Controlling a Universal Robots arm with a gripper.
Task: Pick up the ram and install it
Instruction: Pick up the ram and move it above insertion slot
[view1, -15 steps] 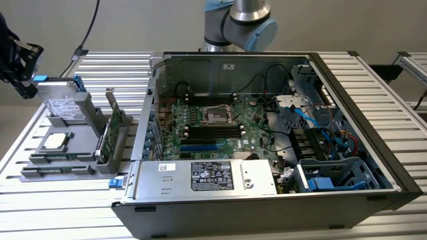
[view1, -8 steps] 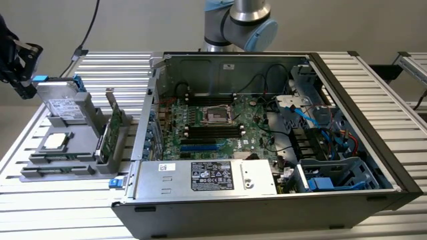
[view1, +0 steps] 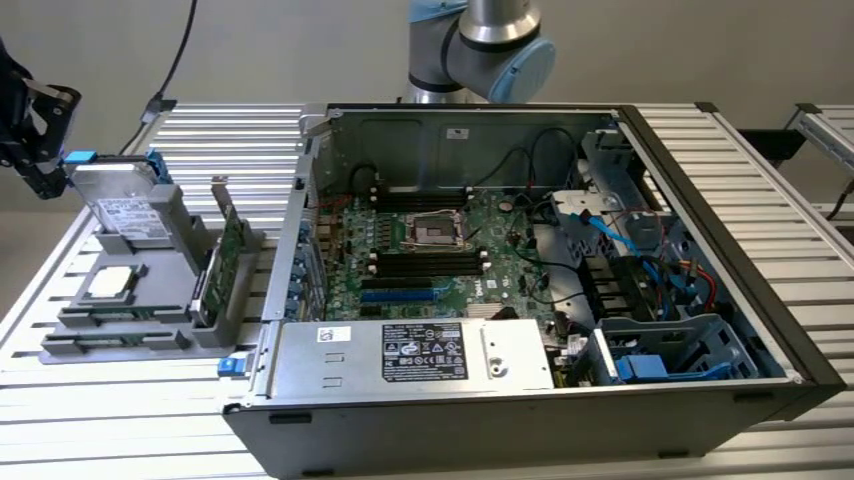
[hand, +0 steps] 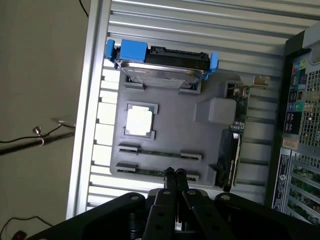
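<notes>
On edge in a narrow slot of the grey holder tray (hand: 170, 127), the ram (hand: 160, 153) sits between two small clips, a thin green stick offering only its upper edge. It looks light and stiff but fragile, so a pinch across its two flat faces near the middle, gentle and clear of the contacts, seems the wisest hold. The gripper (hand: 175, 174) hovers above the tray's outer slots, its fingers drawn together with nothing between them. Beside the ram rests a processor chip (hand: 139, 121), and past that a hard drive with blue tabs (hand: 162, 70). An expansion card (hand: 231, 150) stands along the tray's side, near the open computer case (view1: 400, 440).
</notes>
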